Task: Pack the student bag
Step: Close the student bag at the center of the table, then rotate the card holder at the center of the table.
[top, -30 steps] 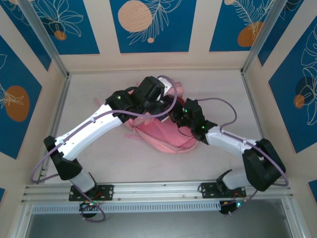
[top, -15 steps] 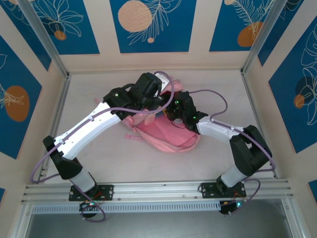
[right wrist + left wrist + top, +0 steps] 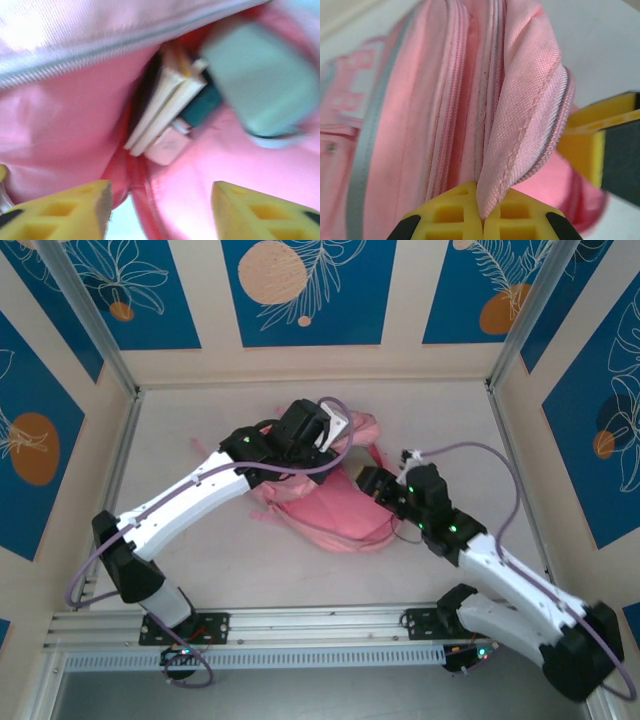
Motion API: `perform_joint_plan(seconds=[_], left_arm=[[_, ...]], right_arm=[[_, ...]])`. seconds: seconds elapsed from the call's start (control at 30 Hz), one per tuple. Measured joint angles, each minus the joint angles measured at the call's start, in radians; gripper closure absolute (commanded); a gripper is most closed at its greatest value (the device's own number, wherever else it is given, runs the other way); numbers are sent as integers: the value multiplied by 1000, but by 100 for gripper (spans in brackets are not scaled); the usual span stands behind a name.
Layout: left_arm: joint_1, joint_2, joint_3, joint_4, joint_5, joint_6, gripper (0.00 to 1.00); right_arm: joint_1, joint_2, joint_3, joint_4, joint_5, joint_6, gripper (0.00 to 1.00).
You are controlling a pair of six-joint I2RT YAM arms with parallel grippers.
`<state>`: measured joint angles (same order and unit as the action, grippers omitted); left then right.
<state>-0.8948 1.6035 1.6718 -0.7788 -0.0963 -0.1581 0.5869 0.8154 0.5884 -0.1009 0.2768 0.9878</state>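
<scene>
A pink student bag point(image 3: 335, 512) lies mid-desk point(image 3: 200, 560) between two robot arms. The left gripper point(image 3: 482, 220) has its fingers pinched together on the bag's zipper-edged flap, holding the mouth open. The right gripper point(image 3: 160, 197) faces that mouth, fingers apart and empty. Pale books point(image 3: 165, 112) sit inside, so packing looks well along and zipping seems left. A teal object point(image 3: 260, 95) is too blurred to name, and deeper contents are hidden.
</scene>
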Motion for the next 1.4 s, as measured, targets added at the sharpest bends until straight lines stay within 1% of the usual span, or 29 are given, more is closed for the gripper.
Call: perform_joint_plan(seconds=[0.1,0.2,0.33,0.43,0.57,0.63,0.7,0.77,0.83,0.9,0.97,1.0,1.03,1.1,1.13,1.2,1.23,1.37,1.4], left_arm=[[-3,2,-71,44,96,-37,100],[-13,15,-114,62,164,-61,100],[-37,70,-116,70,220,-77,98],[-52,135,-115,88,270,-95,98],[-76,252,-72,90,318,-119,92],[-86,315,-32,92,334,-133,86],[-92,368,11,105,365,-153,72],[-97,394,43,118,390,-174,58],[-99,393,60,140,401,-183,49],[-99,373,65,163,394,-188,47],[-94,321,42,174,365,-195,46],[-90,285,15,183,348,-203,45],[-84,228,-34,200,328,-215,43],[-57,101,-146,220,296,-257,42],[-32,34,-204,230,285,-283,42],[40,-91,-307,244,257,-347,37],[82,-146,-354,249,233,-384,36],[229,-305,-539,281,138,-543,41],[251,-332,-578,286,126,-580,42]], right_arm=[[-10,-169,-30,-168,135,-7,59],[-35,-249,-28,-289,233,-11,65],[-68,-248,-24,-406,300,-9,68],[-92,-233,-23,-452,307,-5,68],[-131,-216,-1,-517,317,23,70],[-156,-203,23,-553,325,42,71],[-176,-193,44,-580,329,55,71],[-188,-189,53,-594,329,61,69],[-190,-189,54,-606,326,64,65],[-191,-189,57,-620,321,67,62],[-191,-190,64,-637,317,68,61],[-191,-190,66,-642,315,69,61],[-191,-191,66,-647,310,70,61],[-192,-198,66,-650,293,70,61],[-192,-201,64,-647,283,71,61],[-192,-208,54,-641,264,77,61],[-192,-211,45,-640,254,81,61],[-192,-211,19,-629,225,95,60],[-192,-211,16,-625,219,97,60]])
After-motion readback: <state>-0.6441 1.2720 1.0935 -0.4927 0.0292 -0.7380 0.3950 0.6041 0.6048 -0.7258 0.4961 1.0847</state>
